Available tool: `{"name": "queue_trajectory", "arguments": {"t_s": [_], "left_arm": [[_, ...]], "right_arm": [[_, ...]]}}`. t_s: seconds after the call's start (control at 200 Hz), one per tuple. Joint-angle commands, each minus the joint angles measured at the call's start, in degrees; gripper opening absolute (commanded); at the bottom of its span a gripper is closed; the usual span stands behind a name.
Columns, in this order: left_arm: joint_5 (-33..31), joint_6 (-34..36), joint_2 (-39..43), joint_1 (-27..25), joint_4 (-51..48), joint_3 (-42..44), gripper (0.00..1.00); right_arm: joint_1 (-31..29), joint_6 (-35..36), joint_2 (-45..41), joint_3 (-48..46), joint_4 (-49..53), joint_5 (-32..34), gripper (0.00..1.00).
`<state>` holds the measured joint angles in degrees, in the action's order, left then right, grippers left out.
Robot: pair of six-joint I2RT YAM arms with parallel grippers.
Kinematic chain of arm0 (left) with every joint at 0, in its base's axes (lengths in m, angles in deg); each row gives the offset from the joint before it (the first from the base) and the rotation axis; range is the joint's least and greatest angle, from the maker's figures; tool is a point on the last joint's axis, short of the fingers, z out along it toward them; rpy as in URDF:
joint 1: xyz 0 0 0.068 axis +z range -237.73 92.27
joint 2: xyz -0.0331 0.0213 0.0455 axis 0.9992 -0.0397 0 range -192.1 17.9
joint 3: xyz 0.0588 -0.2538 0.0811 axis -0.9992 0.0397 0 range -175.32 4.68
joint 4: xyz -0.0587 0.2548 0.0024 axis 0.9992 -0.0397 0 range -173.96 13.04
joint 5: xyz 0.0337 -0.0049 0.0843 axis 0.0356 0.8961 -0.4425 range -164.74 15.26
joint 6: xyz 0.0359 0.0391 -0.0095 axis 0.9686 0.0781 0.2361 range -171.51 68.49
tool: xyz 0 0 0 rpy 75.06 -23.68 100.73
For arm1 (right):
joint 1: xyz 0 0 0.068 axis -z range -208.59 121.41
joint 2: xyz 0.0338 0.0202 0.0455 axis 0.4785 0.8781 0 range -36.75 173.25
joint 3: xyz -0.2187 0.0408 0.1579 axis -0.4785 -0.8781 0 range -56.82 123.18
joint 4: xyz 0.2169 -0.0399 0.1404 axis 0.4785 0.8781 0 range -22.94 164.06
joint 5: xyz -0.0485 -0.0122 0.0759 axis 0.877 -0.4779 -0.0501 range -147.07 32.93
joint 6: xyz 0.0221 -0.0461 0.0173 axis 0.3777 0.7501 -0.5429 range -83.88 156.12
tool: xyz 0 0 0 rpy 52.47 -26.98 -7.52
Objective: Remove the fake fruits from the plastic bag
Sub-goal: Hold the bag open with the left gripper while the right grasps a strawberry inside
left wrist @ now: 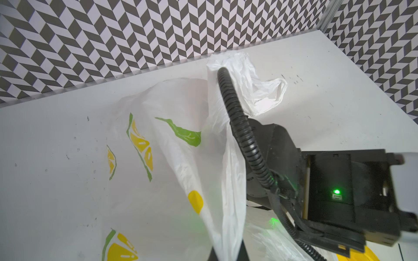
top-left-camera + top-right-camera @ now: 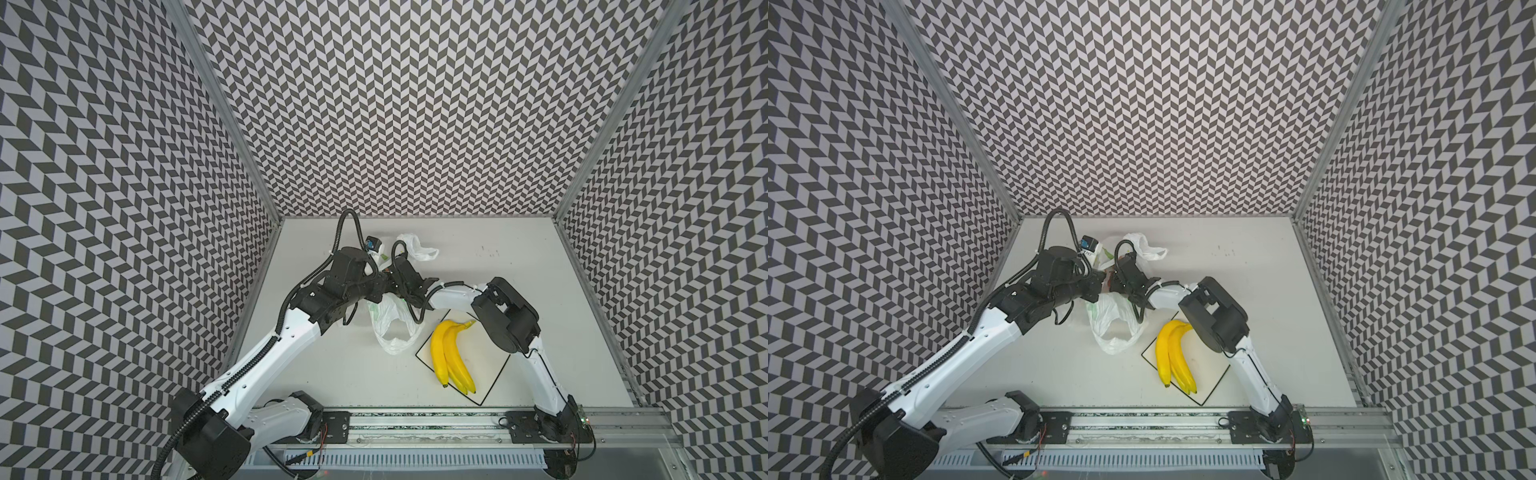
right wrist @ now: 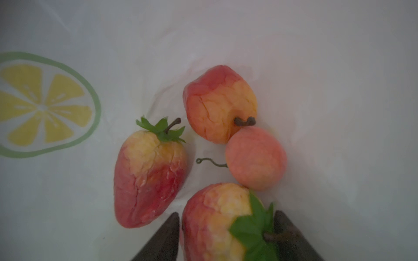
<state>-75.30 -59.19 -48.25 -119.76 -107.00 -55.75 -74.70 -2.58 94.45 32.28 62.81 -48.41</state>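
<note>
The left gripper [image 1: 228, 255] has its fingers closed on a fold of the thin crinkly translucent white plastic bag with lemon-slice prints [image 1: 158, 158]. In the left wrist view the film comes out from between the two dark tips and spreads away beyond them. This pinch seems meant to hold the mouth up and steady, so the opening does not collapse onto the other arm. In a top view the bag [image 2: 392, 332] sags between the two wrists, its handle loop [image 2: 419, 249] flopped beyond them.

The right gripper [image 3: 226, 214] is down inside the bag, with film all round it. Its fingers [image 3: 162, 239] stand on either side of a red strawberry with a green leafy cap [image 3: 212, 223]. One finger is just beside the berry's flank and the other is against the cap and stem. Whether they press it or merely bracket it, I cannot tell.

Ahead of the fingertips lies a small peach-orange round fruit [image 3: 255, 158], touching a red-and-yellow apple [image 3: 217, 104] beyond it. A second strawberry [image 3: 147, 180] lies just outside one finger. So four fruits remain in the bag.

Further right, well apart from both pairs of fingers, the bunch of long glossy yellow bananas [image 2: 451, 357] lies on the flat white square plate with a black rim [image 2: 488, 365]. It is out of the bag and clear of the working space.
</note>
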Motion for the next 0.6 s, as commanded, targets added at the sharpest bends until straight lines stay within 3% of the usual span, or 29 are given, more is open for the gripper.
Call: {"name": "queue_trajectory", "arguments": {"t_s": [0.0, 0.225, 0.436, 0.596], "left_arm": [[-0.7, -1.4, 1.0, 0.4, 1.7, -0.1, 0.00], [-4.1, -3.8, 1.9, 1.2, 2.4, 2.4, 0.00], [-6.0, -4.7, 2.2, 2.4, 3.6, 4.8, 0.00], [-6.0, -4.7, 2.4, 3.0, 4.7, 6.1, 0.00]], "right_arm": [[-0.2, -1.1, 0.8, 0.4, 0.0, 2.5, 0.49], [-0.1, 2.8, -7.4, -6.6, -6.6, 1.4, 0.25], [0.4, 5.5, -16.7, -13.5, -9.4, -5.3, 0.24], [2.1, 6.7, -22.4, -17.8, -9.8, -14.5, 0.23]]}}
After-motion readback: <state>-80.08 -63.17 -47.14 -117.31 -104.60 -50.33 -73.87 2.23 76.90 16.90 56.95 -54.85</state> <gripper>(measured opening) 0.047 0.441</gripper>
